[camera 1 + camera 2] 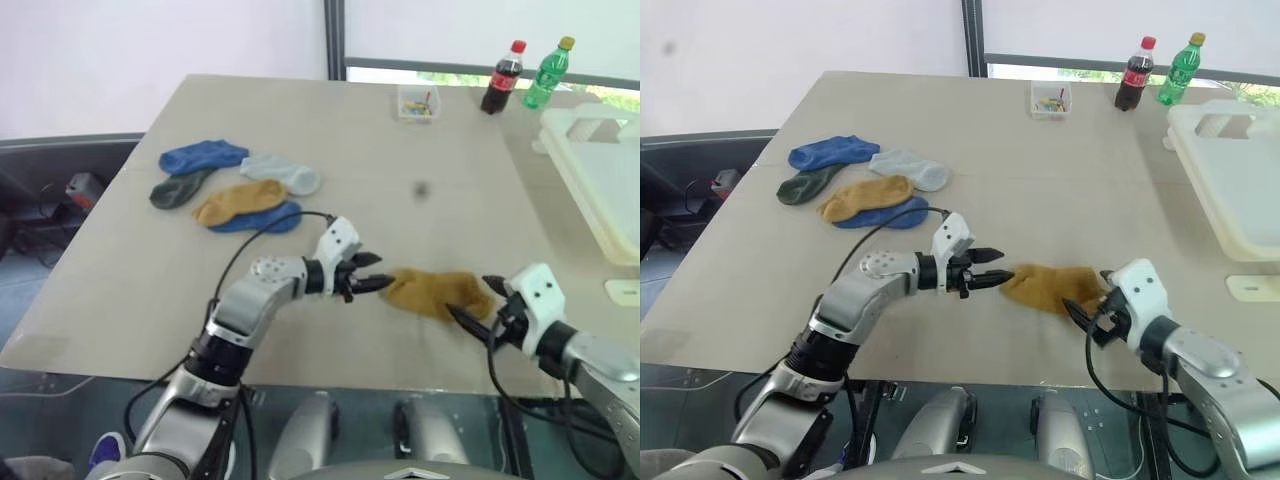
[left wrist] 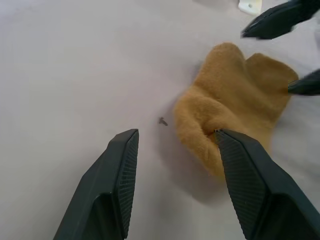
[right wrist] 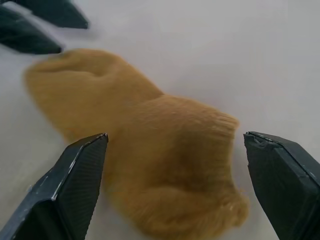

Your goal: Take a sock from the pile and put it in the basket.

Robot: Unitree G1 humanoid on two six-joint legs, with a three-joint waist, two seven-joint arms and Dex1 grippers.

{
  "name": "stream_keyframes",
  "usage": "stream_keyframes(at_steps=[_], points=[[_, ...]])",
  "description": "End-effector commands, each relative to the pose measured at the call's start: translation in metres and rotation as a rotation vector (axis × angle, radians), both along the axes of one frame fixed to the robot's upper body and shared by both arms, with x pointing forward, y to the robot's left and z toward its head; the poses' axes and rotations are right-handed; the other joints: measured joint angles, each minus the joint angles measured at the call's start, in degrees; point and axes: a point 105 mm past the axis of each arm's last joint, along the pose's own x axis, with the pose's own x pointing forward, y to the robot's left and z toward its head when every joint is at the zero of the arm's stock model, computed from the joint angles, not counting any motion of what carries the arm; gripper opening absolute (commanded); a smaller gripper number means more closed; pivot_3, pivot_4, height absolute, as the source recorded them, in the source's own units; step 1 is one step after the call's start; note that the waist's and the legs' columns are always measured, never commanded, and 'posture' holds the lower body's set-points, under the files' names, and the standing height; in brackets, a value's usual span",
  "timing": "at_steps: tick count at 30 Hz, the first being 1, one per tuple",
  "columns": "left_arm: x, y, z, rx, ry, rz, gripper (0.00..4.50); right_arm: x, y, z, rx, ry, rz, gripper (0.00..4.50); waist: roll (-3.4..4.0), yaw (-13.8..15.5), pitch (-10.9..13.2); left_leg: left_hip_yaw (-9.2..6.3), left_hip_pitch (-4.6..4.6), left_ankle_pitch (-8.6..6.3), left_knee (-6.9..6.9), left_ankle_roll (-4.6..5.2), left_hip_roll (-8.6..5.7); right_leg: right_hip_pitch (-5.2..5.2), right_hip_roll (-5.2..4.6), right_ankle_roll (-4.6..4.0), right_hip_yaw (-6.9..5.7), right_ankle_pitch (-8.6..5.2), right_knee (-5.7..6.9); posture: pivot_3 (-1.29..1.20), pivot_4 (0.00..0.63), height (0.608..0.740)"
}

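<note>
While both are spread, a mustard sock (image 1: 440,293) is flanked by the left end effector (image 1: 372,277) and right end effector (image 1: 478,305) on the worktop (image 1: 400,190).

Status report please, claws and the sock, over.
Left claw open, beside mustard sock. Right claw open at its other end. Sock flat on table, unheld. Basket far right, path clear.

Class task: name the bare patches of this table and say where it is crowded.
Bare: the middle of the table, between the pile and the basket. Crowded: the near edge, where both end effectors flank a mustard sock.
</note>
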Motion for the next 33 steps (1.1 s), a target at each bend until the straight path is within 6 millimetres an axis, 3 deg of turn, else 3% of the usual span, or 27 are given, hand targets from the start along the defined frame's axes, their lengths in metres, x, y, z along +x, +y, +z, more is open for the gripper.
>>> stream_keyframes(at_steps=[1,5,8,12,13,16,19,23,26,31,32,33], points=[[0.003,-0.001,0.007,-0.024,-0.049,0.006,2.64,0.006,-0.011,0.0,-0.021,0.005,-0.067,4.5,0.01,-0.3,0.0,-0.01,0.01,0.0,0.0,0.0,0.0,0.0,0.01,0.0,-0.01,0.0,0.02,0.0,0.15,0.74],[0.002,-0.006,-0.002,-0.016,0.007,-0.011,2.64,0.006,-0.015,-0.002,-0.012,0.039,-0.078,4.5,0.03,-0.6,0.0,0.02,0.08,0.0,-0.03,0.0,0.02,0.0,0.06,0.01,0.0,0.0,0.1,0.0,0.15,0.74],[0.004,-0.007,-0.014,0.044,0.021,-0.017,1.99,0.004,-0.012,-0.009,-0.03,0.072,-0.05,3.84,0.03,-0.6,0.0,0.06,0.12,0.0,-0.02,0.01,0.02,0.01,0.07,0.02,0.02,0.01,0.12,0.0,0.15,0.74],[0.009,-0.008,-0.022,0.097,0.015,-0.004,0.19,0.008,-0.008,-0.014,-0.047,0.075,-0.026,2.06,0.03,-0.6,0.0,0.05,0.15,0.0,-0.01,0.01,0.01,0.03,0.08,0.02,0.0,0.01,0.14,0.0,0.15,0.74],[0.009,-0.008,-0.021,0.096,0.014,-0.002,0.0,0.01,-0.008,-0.013,-0.056,0.069,-0.02,1.56,0.03,-0.6,0.0,0.05,0.16,0.0,-0.01,0.01,0.01,0.04,0.09,0.02,0.01,0.01,0.15,0.0,0.15,0.74],[0.006,0.007,-0.01,0.072,0.012,0.027,0.0,0.013,-0.001,-0.005,-0.054,0.041,0.012,0.05,0.04,-0.8,0.0,0.06,0.17,0.0,-0.01,0.01,0.02,0.03,0.09,0.02,0.02,0.01,0.15,0.0,0.15,0.74],[0.001,0.024,0.003,0.062,0.004,0.056,0.0,0.016,0.008,0.001,-0.044,0.022,0.044,0.05,0.04,-1.4,0.0,0.04,0.16,0.0,-0.03,0.01,0.08,0.01,0.12,0.02,0.02,0.0,0.17,0.0,0.15,0.74],[0.004,0.039,0.007,0.069,0.003,0.126,0.0,0.023,0.011,-0.005,-0.081,0.025,0.053,0.05,0.05,-1.8,0.0,0.02,0.16,0.0,-0.05,0.01,0.09,0.01,0.13,0.02,0.01,0.0,0.17,0.0,0.15,0.74],[0.011,0.043,0.003,0.086,0.007,0.167,0.0,0.021,0.006,-0.01,-0.115,0.04,0.052,0.05,0.05,-1.4,0.0,-0.03,0.14,0.0,-0.03,0.01,0.02,0.03,0.08,0.02,-0.04,0.01,0.15,0.0,0.15,0.74],[0.005,0.038,-0.007,0.103,0.03,0.148,0.0,0.019,0.002,-0.015,-0.182,0.039,0.084,0.05,0.04,-1.5,0.0,0.0,0.14,0.0,-0.04,0.01,0.01,0.02,0.07,0.03,-0.02,0.01,0.14,0.0,0.15,0.74],[0.005,0.037,-0.009,0.098,0.038,0.152,0.31,0.021,0.0,-0.015,-0.183,0.035,0.076,0.01,0.04,-1.5,0.0,-0.01,0.14,0.0,-0.04,0.01,0.02,0.03,0.08,0.03,-0.03,0.01,0.14,0.0,0.15,0.74],[0.005,0.036,-0.009,0.09,0.047,0.157,0.63,0.022,0.0,-0.014,-0.175,0.03,0.075,0.32,0.03,-1.5,0.0,-0.01,0.14,0.0,-0.04,0.01,0.02,0.03,0.08,0.03,-0.02,0.01,0.14,0.0,0.15,0.74]])
